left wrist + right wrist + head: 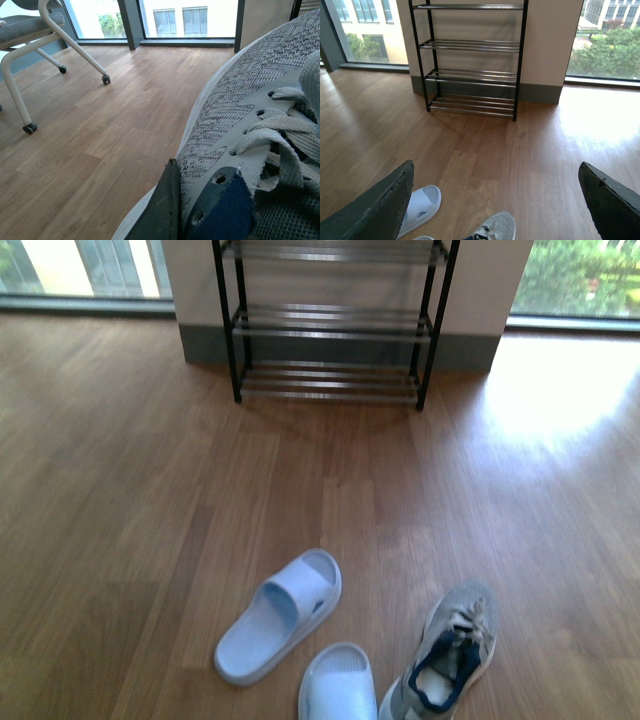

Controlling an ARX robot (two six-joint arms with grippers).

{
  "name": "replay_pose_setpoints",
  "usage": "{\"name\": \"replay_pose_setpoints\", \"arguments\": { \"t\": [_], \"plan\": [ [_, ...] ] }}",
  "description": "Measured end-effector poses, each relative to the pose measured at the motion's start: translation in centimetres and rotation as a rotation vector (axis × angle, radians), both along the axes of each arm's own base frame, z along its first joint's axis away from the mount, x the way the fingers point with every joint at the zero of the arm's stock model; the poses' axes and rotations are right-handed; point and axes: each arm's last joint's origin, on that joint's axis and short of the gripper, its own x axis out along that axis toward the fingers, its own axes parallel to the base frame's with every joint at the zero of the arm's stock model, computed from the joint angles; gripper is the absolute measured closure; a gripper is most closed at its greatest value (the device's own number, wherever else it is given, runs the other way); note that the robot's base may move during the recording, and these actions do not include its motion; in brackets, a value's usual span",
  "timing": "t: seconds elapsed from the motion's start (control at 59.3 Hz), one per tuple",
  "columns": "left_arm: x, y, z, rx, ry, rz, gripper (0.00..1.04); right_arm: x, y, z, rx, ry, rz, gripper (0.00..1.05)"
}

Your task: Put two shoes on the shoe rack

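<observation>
One sneaker held, one down.
The left hand [192, 200] is clamped on a grey sneaker [240, 100]; right hand [496, 165] apart, empty; second sneaker [447, 650] near right, shoe rack [330, 330] far.

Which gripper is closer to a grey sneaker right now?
Left. The left gripper has a finger against the collar of a grey sneaker. The right gripper hangs open, well above a sneaker on the floor.

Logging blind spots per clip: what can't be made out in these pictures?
Shoe rack: front view, top cut off by the upper edge.
Floor sneaker: front view, heel cut off by the lower edge.
Gripped sneaker: left wrist view, too close, mostly out of frame; absent from front view.
Left gripper: one finger shows; the sneaker hides the other.
</observation>
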Motion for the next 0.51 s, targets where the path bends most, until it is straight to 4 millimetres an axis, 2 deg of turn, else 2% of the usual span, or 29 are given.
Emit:
{"name": "replay_pose_setpoints", "arguments": {
  "t": [0.084, 0.236, 0.388, 0.506],
  "plan": [
    [0.0, 0.0, 0.0, 0.000, 0.000, 0.000, 1.03, 0.2, -0.1, -0.7, 0.104, 0.124, -0.009, 0.09],
    [0.0, 0.0, 0.0, 0.000, 0.000, 0.001, 1.03, 1.3, -0.7, 0.1, 0.116, 0.087, -0.049, 0.09],
    [0.0, 0.0, 0.0, 0.000, 0.000, 0.000, 1.03, 4.8, -0.9, -0.4, 0.046, 0.170, -0.033, 0.09],
    [0.0, 0.0, 0.0, 0.000, 0.000, 0.001, 1.03, 8.5, -1.2, -1.4, 0.018, 0.267, -0.023, 0.09]
  ]
}}
